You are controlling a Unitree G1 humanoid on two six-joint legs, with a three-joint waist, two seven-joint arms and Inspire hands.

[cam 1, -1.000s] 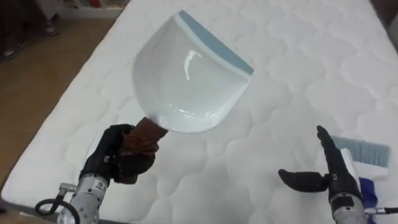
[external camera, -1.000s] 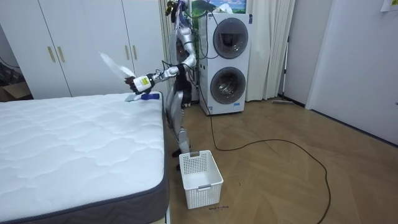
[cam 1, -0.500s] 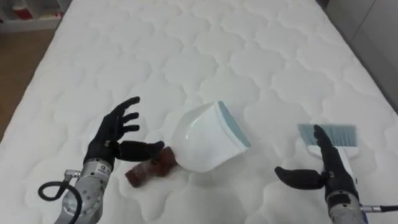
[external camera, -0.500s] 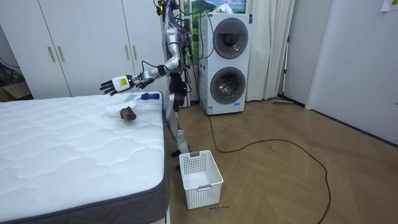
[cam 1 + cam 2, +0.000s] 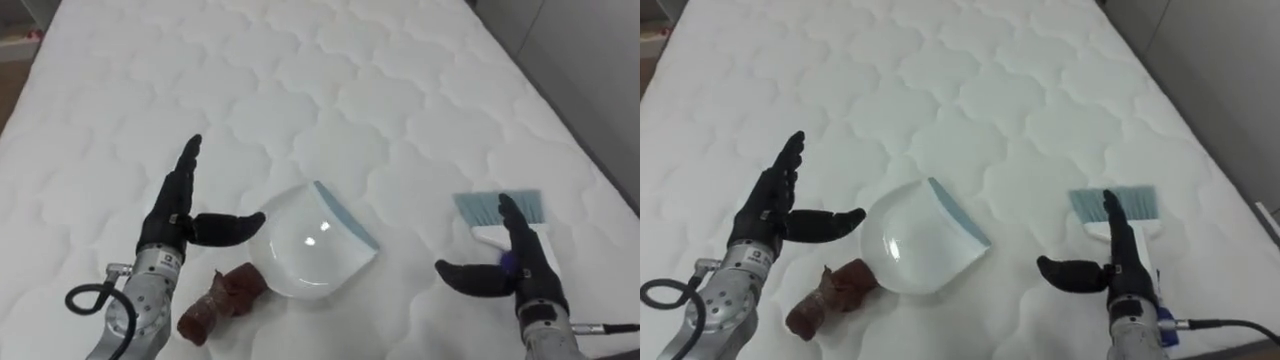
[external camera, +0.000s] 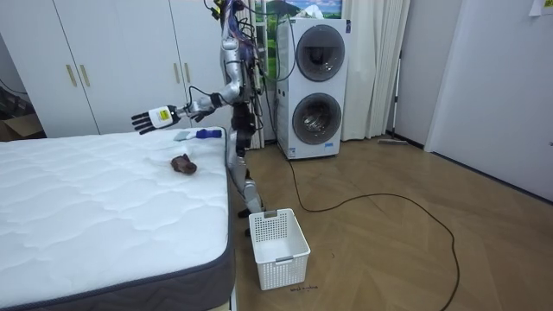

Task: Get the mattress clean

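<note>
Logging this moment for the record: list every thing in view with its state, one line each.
Left hand, open, above the mattress.
Right hand, open, thumb spread.
Dustpan, lying on the mattress, in neither hand.
Brush, lying flat on the mattress by the right hand.
Basket, upright on the floor beside the bed.
Washer doors, shut.
Wardrobe doors, shut.

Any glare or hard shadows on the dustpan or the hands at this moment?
Left eye view: two small glints on the white dustpan, nothing washed out; left hand and right hand cast only soft shadows on the mattress. Room view: even light over the mattress, no hard shadows.
</note>
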